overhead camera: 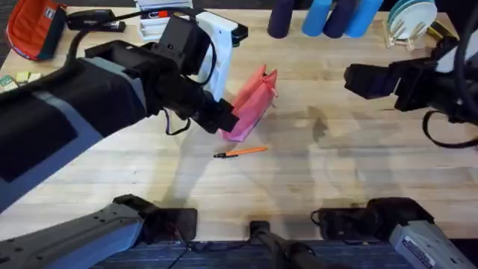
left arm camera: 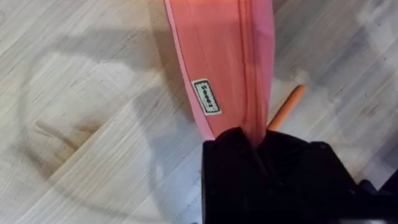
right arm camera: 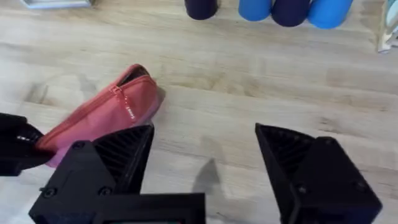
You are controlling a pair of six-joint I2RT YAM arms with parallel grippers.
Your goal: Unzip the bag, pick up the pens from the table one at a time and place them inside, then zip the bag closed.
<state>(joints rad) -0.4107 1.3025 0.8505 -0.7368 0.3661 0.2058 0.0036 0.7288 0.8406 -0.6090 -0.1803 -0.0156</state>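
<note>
**Near the bench middle: the left tool pins one end of the bag, the right tool waits open**

At the middle of the bench (overhead camera: 314, 187) you have the bag (overhead camera: 252, 104) lying slanted, with its near end clamped by the left tool (overhead camera: 224, 119). The left wrist view makes this clear: the black fingers (left arm camera: 236, 149) are closed on the tip of the pink fabric, exactly where the zipper line ends. I judge that you hold it there to anchor the pouch, so that it does not slide when the other arm pulls the zipper.

Your right tool (overhead camera: 357, 78) hovers well apart from the bag, on the right side, with its jaws wide open and nothing between them. In its own view the bag lies ahead of the two fingers, and the zipper pull is near the far end.

The pen (overhead camera: 240, 152) rests flat on the bench just beside the clamped end of the bag, toward you. It is not touched by any tool.

Whether the zipper is partly open I cannot tell for sure. The next move probably asks you to bring the right tool to the pull tab. Be careful, the soft fabric may bunch up.
</note>
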